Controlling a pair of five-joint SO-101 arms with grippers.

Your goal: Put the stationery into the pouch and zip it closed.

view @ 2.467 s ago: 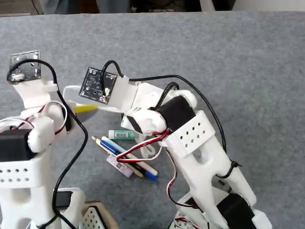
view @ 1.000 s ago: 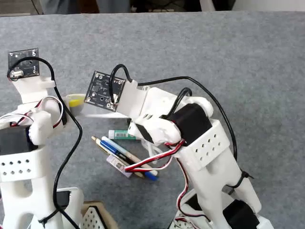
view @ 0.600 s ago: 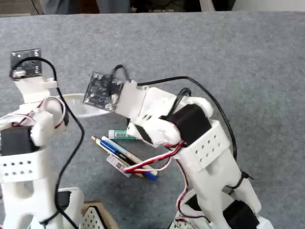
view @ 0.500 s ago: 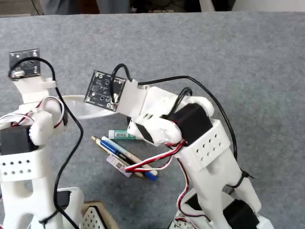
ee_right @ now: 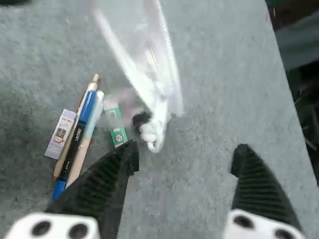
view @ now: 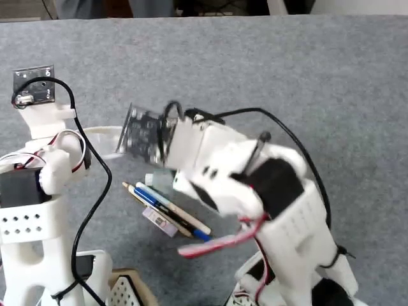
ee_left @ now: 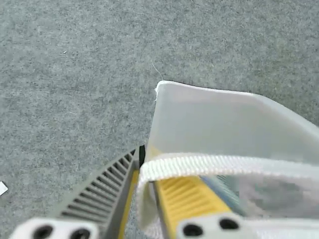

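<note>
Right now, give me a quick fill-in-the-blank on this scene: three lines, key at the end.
1. The left gripper is ____ on the rim of the pouch.
2. The right gripper hangs over the table with its jaws ____.
3. The blue pen lies on the table, held by ____ of the two grippers.

Missing words: shut; open; neither.
</note>
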